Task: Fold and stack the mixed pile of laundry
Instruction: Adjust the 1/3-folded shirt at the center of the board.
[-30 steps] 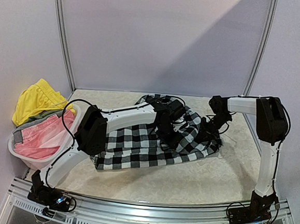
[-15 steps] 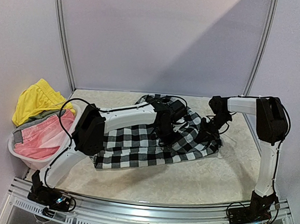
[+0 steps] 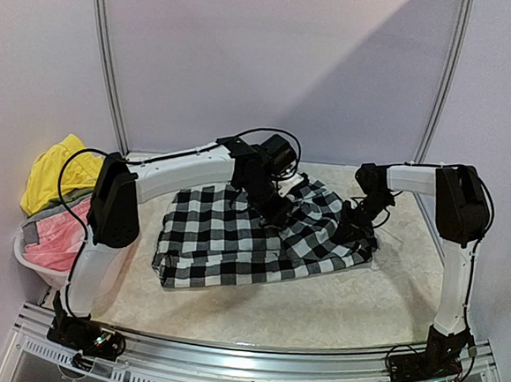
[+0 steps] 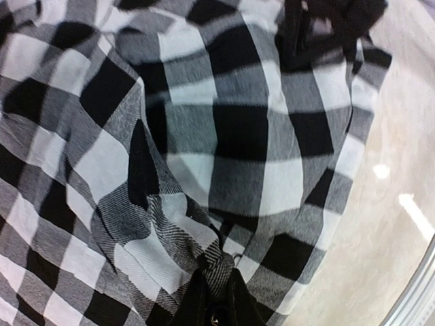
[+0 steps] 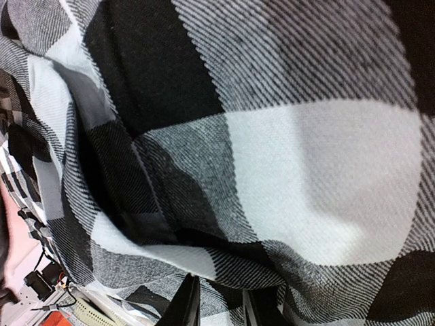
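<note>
The soft black-and-white checked shirt [image 3: 220, 241] is lying spread across the middle of the pale speckled table [image 3: 316, 315], its left part resting fairly flat and its right part bunching into folds. The left gripper [image 3: 275, 206] is reaching in from the far side over the shirt's upper middle. Its wrist view is showing the dark fingers [image 4: 194, 302] pressing together on a small raised ridge of the checked cloth, which is puckering into creases just above the fingertips. The right gripper [image 3: 356, 224] is sitting low at the shirt's right edge, close to the table. In its wrist view the checked fabric is filling almost the whole picture, and a fold of it is lying across the tips of the two parted fingers [image 5: 185, 302], so this gripper is not pinching the shirt. The two grippers are standing near each other, with rumpled cloth between them.

At the table's left edge the white plastic basket [image 3: 50, 274] is holding the other garments. A bright yellow garment [image 3: 58, 171] is heaping up on top toward the far side, and a thin pink piece [image 3: 57, 239] is lying in front of it. A grey garment [image 3: 40, 224] is showing as a strip between the two
</note>
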`<state>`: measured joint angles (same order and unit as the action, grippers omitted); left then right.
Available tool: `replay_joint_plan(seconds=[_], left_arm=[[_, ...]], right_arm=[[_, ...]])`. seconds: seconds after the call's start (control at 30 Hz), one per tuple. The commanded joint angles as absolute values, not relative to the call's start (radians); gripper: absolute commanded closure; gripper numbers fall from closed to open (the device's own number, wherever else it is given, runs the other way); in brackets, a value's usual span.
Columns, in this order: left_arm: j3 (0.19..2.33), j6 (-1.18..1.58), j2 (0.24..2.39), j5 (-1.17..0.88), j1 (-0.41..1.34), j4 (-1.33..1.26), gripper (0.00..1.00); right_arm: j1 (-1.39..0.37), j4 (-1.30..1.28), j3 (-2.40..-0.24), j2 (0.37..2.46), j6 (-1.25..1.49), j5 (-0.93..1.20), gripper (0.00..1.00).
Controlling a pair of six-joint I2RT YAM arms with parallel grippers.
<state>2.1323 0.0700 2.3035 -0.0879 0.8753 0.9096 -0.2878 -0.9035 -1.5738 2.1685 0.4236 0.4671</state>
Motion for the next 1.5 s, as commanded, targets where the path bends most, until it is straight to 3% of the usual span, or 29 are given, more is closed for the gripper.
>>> replay_joint_plan(seconds=[0.0, 0.57, 1.0, 1.33, 1.47], left_arm=[[2.034, -0.010, 2.254, -0.160, 0.868, 0.920, 1.00], [1.461, -0.146, 1.776, -0.168, 0.758, 0.822, 1.00], [1.383, -0.154, 1.678, -0.203, 0.757, 0.890, 1.00], [1.393, -0.124, 1.668, -0.248, 0.758, 0.952, 1.00], [1.379, -0.130, 1.656, -0.249, 0.758, 0.951, 1.00]], right_arm=[[-0.292, -0.925, -1.586, 2.212, 0.427, 0.417, 0.78], [-0.288, -0.948, -1.555, 2.187, 0.426, 0.371, 0.78], [-0.288, -1.042, -1.568, 2.128, 0.414, 0.338, 0.71], [-0.288, -1.140, -1.549, 1.970, 0.387, 0.351, 0.52], [-0.288, -1.146, -1.524, 1.907, 0.383, 0.411, 0.49]])
